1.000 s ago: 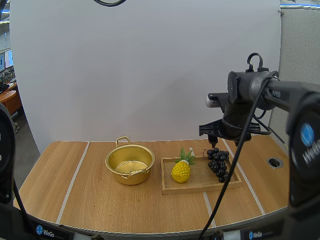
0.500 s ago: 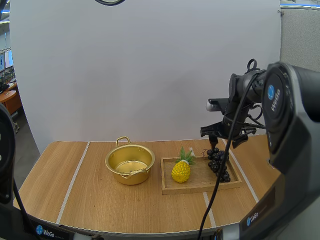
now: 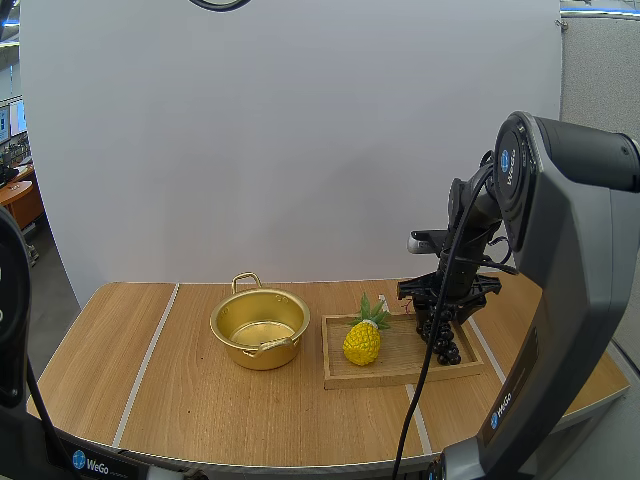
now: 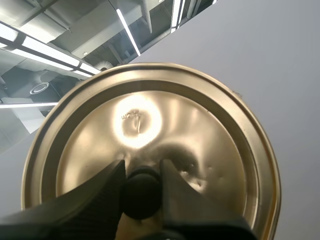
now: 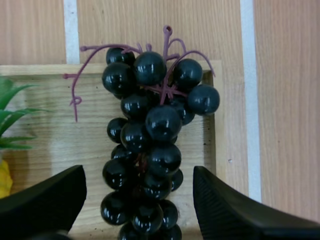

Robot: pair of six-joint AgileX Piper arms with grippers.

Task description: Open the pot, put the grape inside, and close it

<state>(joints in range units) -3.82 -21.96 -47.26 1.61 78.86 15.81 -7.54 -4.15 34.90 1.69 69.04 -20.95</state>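
Left tool [image 4: 142,192] is clenched on the black knob [image 4: 141,200] of the gold lid [image 4: 150,125], one finger on each side of it, so the lid is off the pot. The pot [image 3: 260,327] sits open on the table [image 3: 190,400], just left of the tray [image 3: 400,375] and not touching it.

The grapes [image 5: 150,145] are on the tray, at its right end. It's a dark bunch lying flat on the wood, with the purple stems up by the tray's far rim. A yellow pineapple [image 3: 362,341] with green leaves takes the left end of the tray, a bit apart from the grapes.

Right tool [image 5: 139,172] is spread wide right over the bunch. In the right wrist view its two fingers stand one on either side of the lower grapes, with tray wood showing in the gap on both sides, so it's gripping nothing. From the high view that tool is down at the grapes, pointing at the tray, but I can't tell from there whether the tips touch the wood.
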